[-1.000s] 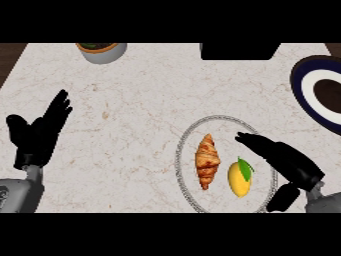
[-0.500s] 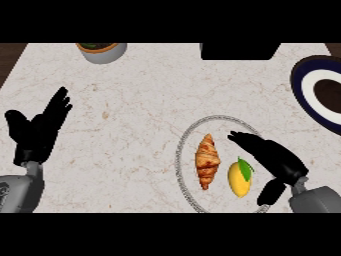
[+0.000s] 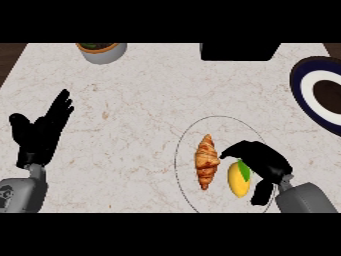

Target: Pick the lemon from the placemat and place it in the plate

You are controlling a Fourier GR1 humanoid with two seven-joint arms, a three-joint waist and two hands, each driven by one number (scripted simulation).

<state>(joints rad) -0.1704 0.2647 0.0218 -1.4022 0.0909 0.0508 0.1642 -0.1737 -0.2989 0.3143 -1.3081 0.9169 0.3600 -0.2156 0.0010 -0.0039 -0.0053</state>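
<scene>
A yellow lemon [image 3: 237, 184] with a green leaf lies on the round grey placemat [image 3: 185, 144], right of a croissant [image 3: 207, 161]. My right hand [image 3: 266, 160] is over the lemon's right side. Its fingers curl over the top of the fruit and its thumb runs down the lower right side. The lemon still rests on the mat. A dark blue plate [image 3: 314, 84] with a white ring and a dark centre lies at the right edge, well apart from the hand. My left hand [image 3: 38, 134] rests open at the left, fingers up.
A grey bowl [image 3: 101, 51] with dark contents stands at the far edge, left of centre. A black box [image 3: 239, 51] sits at the far edge, right of centre. Dark wood shows beyond the counter's left side.
My right hand has slid left and down onto the lemon, and its fingers have gone from straight to curled round it. Lemon, croissant and left hand have stayed put.
</scene>
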